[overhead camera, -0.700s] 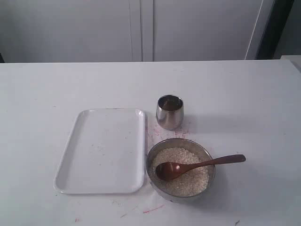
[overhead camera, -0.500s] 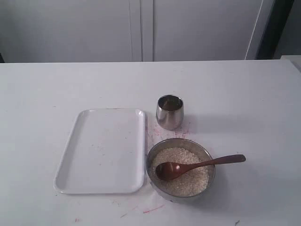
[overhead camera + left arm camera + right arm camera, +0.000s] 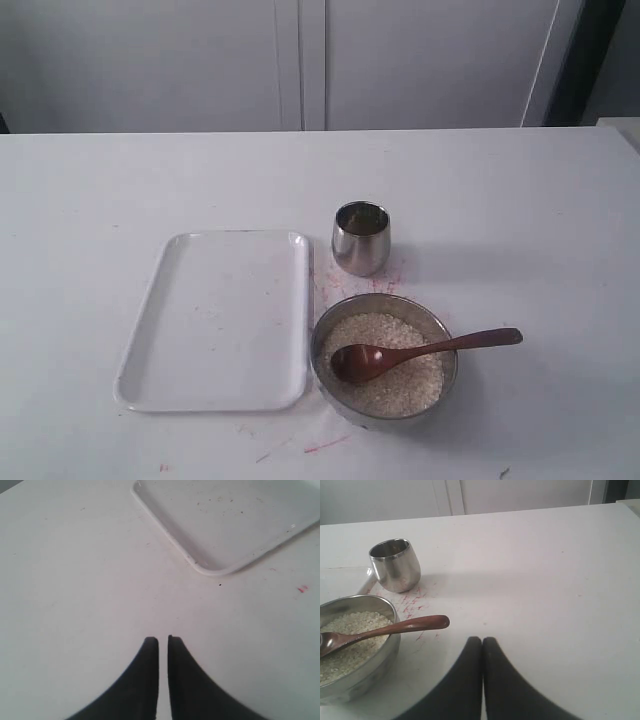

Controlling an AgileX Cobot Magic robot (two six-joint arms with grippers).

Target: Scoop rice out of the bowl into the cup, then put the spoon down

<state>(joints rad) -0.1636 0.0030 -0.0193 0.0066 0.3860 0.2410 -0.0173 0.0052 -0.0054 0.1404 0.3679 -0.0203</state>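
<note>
The wide metal bowl (image 3: 325, 341) (image 3: 390, 615) holds off-white rice (image 3: 400, 385) (image 3: 350, 622) near the table's front. A dark wooden spoon (image 3: 425, 350) (image 3: 400, 626) lies with its oval end on the rice and its handle over the bowl's right rim. Just behind the bowl stands the small steel cup (image 3: 361, 238) (image 3: 395, 565), upright. My right gripper (image 3: 482, 640) is shut and empty, hovering over bare table a short way from the spoon's handle tip. My left gripper (image 3: 163, 639) has its jaws almost together with only a thin slit, holding nothing, over bare table. Neither gripper appears in the exterior view.
A white rectangular tray (image 3: 215, 320) (image 3: 220, 525) lies left of the bowl, with nothing on it. Faint red marks (image 3: 325, 442) (image 3: 412, 600) stain the white tabletop around the cup and bowl. Grey cabinet doors (image 3: 300, 60) stand behind the table.
</note>
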